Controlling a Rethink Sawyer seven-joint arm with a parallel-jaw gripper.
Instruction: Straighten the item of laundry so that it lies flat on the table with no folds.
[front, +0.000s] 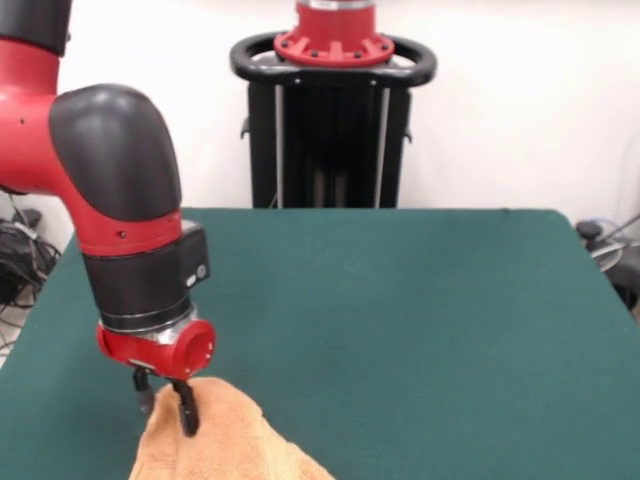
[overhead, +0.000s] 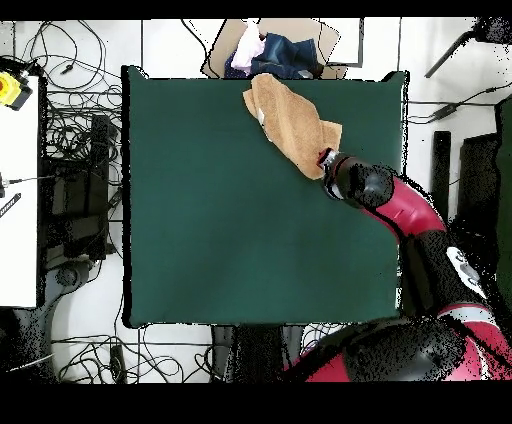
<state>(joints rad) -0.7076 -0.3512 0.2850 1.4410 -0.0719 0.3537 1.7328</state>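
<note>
Where open jaws (front: 166, 402) straddle, bunched towel (overhead: 290, 122).

The orange-tan terry hand towel (overhead: 290, 122) is lying bunched at the dark green felt table's (overhead: 230, 220) far edge, the tool (front: 166, 405) touching its end.

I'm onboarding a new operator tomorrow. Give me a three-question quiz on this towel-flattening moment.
1. True or false: the towel lies flat, with no folds.
2. Where is the gripper? A) at the towel's edge B) over bare table C) beside the pedestal
3. Fill in: the towel lies by the table's ___, not its centre.

Key: 1 false, it is bunched. 2 A. 3 edge.
</note>
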